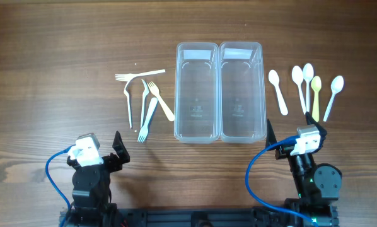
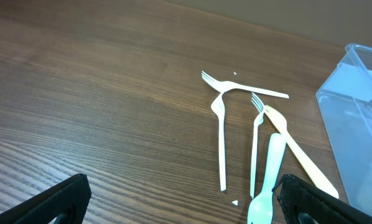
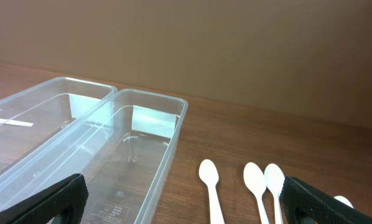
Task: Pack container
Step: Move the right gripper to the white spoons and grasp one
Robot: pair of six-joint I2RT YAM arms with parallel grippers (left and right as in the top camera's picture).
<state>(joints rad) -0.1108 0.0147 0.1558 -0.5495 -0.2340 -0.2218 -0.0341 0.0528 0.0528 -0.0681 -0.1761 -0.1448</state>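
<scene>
1. The brown wooden table (image 1: 50,63) carried two empty clear containers (image 1: 196,94), touching side by side at centre.
2. Forks (image 1: 148,116) lay crossed to their left; pinching one would likely drag another.
3. Spoons (image 1: 277,91) lay flat and close together on the right, so they would probably slip.
4. The left gripper (image 2: 186,205) and right gripper (image 3: 186,205) hung with fingers spread, empty, and with nothing blocking them.
</scene>
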